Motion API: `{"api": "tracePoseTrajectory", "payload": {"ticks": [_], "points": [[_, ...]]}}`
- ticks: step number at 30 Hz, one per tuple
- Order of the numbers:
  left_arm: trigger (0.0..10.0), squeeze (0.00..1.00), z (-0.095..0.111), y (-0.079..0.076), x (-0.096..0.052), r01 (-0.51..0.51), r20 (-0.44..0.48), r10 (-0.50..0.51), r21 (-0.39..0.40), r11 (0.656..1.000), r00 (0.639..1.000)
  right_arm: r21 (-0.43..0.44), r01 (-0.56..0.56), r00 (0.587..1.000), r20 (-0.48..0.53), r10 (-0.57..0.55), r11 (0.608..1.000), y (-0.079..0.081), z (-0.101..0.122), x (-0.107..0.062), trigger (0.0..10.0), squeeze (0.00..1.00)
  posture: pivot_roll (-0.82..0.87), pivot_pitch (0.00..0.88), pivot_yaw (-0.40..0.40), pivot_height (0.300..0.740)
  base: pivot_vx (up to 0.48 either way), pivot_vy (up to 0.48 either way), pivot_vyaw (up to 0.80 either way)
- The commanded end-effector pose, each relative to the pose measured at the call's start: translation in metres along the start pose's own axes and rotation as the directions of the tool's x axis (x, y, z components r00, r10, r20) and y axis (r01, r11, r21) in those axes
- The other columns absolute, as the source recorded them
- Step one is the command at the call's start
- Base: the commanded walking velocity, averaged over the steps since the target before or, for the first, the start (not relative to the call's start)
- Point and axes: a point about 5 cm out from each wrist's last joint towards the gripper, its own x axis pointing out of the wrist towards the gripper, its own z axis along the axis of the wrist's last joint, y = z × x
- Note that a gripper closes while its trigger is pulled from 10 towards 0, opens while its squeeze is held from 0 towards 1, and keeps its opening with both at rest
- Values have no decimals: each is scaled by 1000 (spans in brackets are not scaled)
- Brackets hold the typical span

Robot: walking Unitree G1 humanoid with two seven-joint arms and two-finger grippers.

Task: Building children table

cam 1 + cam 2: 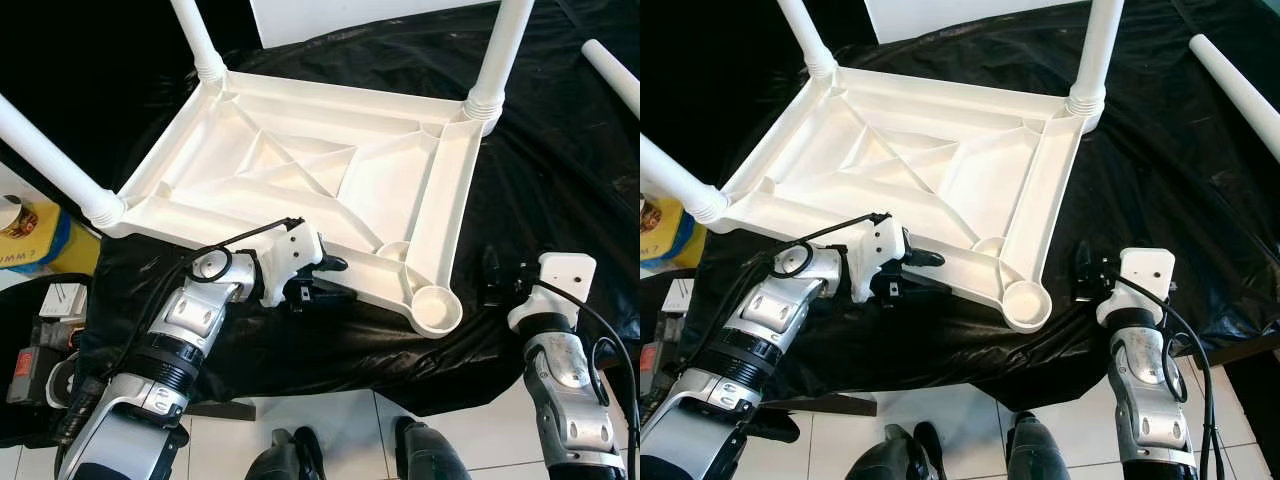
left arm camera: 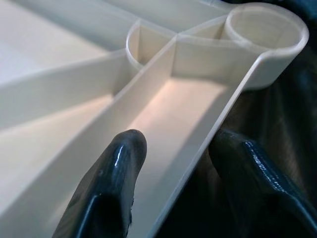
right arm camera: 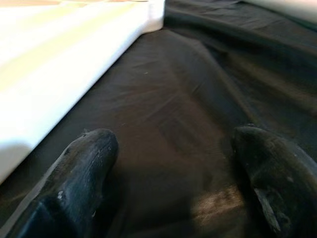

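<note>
A white plastic children's table (image 1: 300,170) lies upside down on a black cloth (image 1: 560,170). Three white legs stand in its corners: the far left leg (image 1: 197,35), the far right leg (image 1: 503,50) and the left leg (image 1: 45,155). Its near right corner socket (image 1: 437,308) is empty. A loose white leg (image 1: 612,72) lies on the cloth at the far right. My left gripper (image 1: 328,280) is open at the table's near rim (image 2: 218,124), one finger inside the channel and one outside. My right gripper (image 1: 490,275) is open, low over the cloth just right of the empty socket.
A yellow box (image 1: 30,235) and small devices (image 1: 40,350) sit at the left, beside the cloth. A white board (image 1: 330,15) stands behind the table. White floor tiles (image 1: 340,420) and my feet show below the cloth's near edge.
</note>
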Motion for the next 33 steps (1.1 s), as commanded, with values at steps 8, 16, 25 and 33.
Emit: {"api": "tracePoseTrajectory", "payload": {"ticks": [8, 16, 25, 33], "points": [[10000, 0, 27, 19, 0, -415, 189, 425, -93, 905, 885, 2, 188, 982, 17, -188, 982, -14, -2, 6, 10000, 0, -181, 165, 119, 740, 0, 0, 0], [10000, 0, 39, 24, 5, -524, 254, 553, -175, 833, 794, 9, 229, 971, 64, -229, 973, -17, 6, 14, 10000, 0, -184, 162, 107, 740, 0, 0, 0], [10000, 0, 44, 34, 0, -678, 266, 749, -318, 662, 607, 27, 135, 985, 108, -137, 990, -3, 16, 24, 10000, 0, -180, 144, 77, 740, 0, 0, 0], [10000, 0, 31, 34, -6, -737, 205, 840, -407, 540, 502, 90, 19, 993, 116, -29, 996, 29, 21, 26, 10000, 0, -162, 129, 53, 740, 0, 0, 0]]}}
